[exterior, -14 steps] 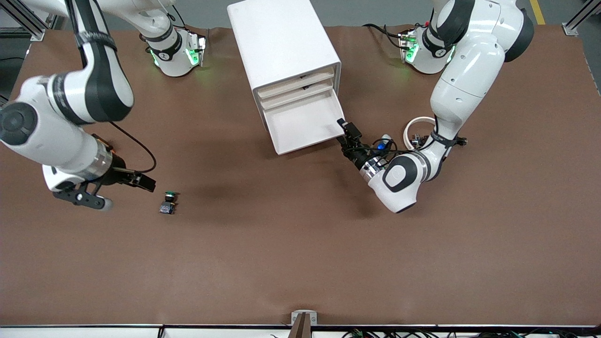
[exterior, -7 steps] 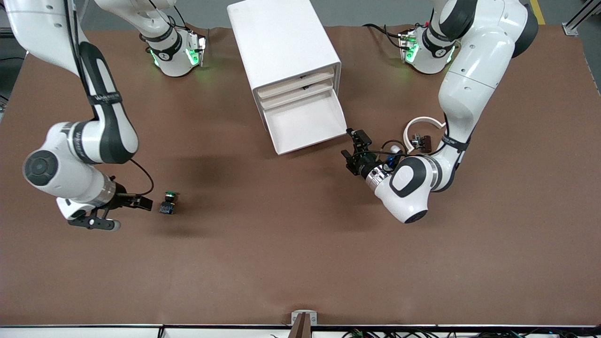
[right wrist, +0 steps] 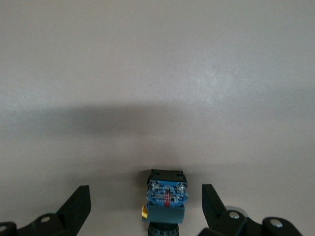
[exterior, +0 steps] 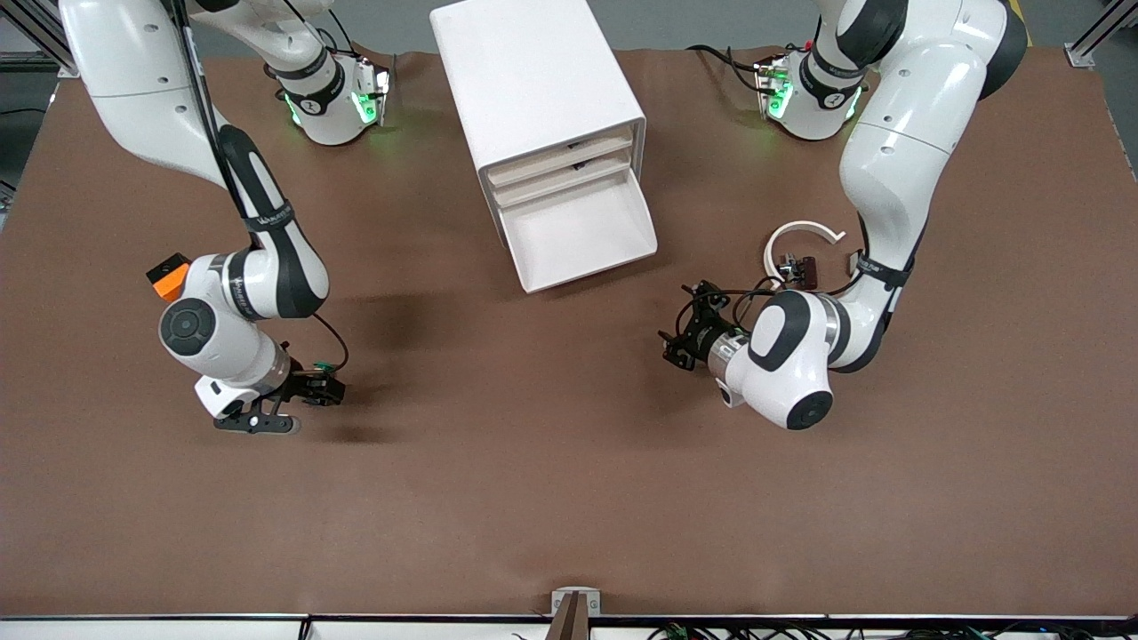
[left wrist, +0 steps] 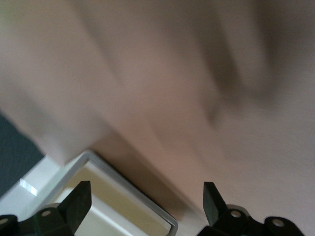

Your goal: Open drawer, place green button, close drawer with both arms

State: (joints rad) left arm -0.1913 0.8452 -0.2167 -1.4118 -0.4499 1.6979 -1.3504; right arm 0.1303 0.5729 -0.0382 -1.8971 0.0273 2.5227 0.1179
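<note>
Straddling: my right gripper, fingers spread, brackets the button, unheld.
Risk: closing off-centre could tip it.
Moving: left gripper, spread, empty, near open drawer.

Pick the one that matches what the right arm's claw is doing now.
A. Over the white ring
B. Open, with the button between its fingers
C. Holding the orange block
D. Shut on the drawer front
B: the right wrist view shows the right claw open, the button sitting between its spread fingers.
</note>
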